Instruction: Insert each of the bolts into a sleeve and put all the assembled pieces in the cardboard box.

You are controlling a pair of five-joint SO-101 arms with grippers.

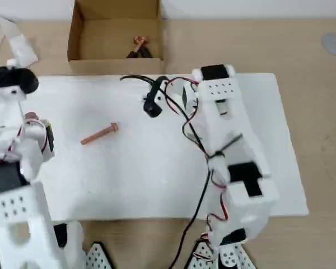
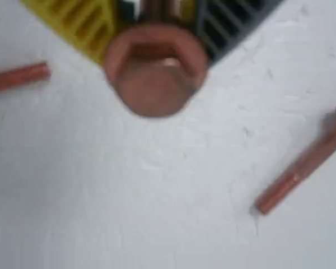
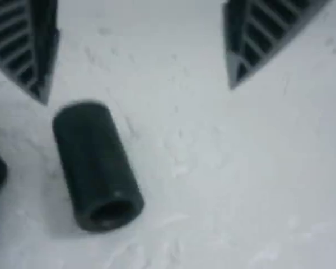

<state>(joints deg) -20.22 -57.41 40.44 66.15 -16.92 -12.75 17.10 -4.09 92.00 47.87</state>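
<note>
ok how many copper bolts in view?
5. One copper bolt in the left fingers, two bolts lying on the white foam mat, two bolts inside the cardboard box. Others may hide under the arms.

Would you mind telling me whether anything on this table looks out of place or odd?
Nothing stands out. Two assembled pieces lie inside the cardboard box. Two loose bolts and three sleeves lie flat on the white board. The left jaws hold a third bolt.
</note>
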